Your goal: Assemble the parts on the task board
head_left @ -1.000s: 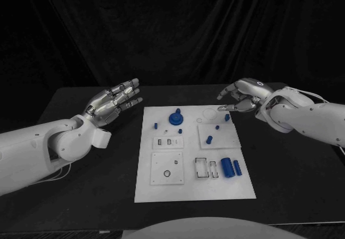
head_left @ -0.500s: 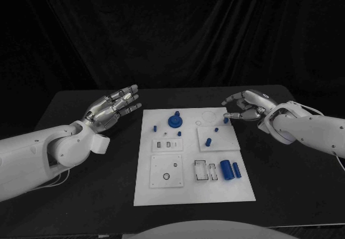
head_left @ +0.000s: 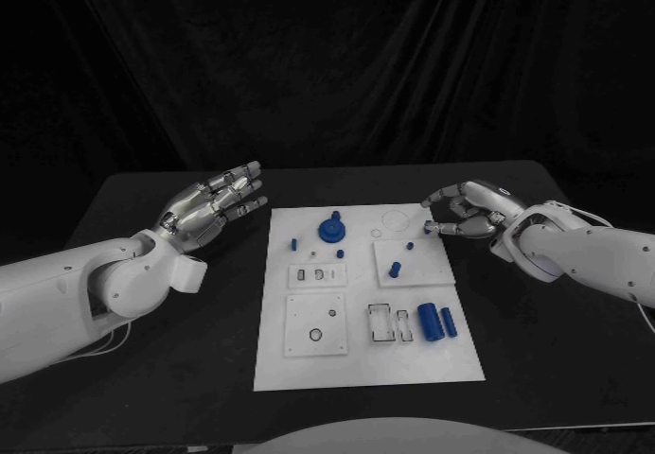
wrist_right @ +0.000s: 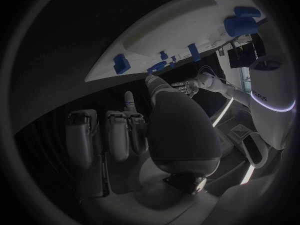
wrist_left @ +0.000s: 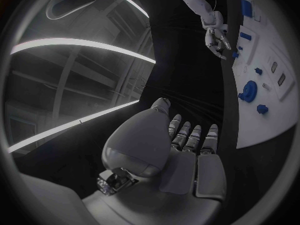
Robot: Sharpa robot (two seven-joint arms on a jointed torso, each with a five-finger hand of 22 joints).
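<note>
Task board (head_left: pixel 366 364) lies flat mid-table (head_left: pixel 164 378), between both arms. Parts: blue round knob (head_left: pixel 332 227) at far end, small peg (head_left: pixel 395 268) on raised plate, two cylinders (head_left: pixel 437 320) near right edge. Right hand (head_left: pixel 462 210) hovers at board's far right corner, fingers (head_left: pixel 439 227) curled above small blue peg (head_left: pixel 429 228), not pinching it. Left hand (head_left: pixel 212 201) raised left of board, fingers spread, holding nothing. Parts look light, rigid, smooth; likely slippery. Judgement: pinch cylinders across sides, mid-length.
</note>
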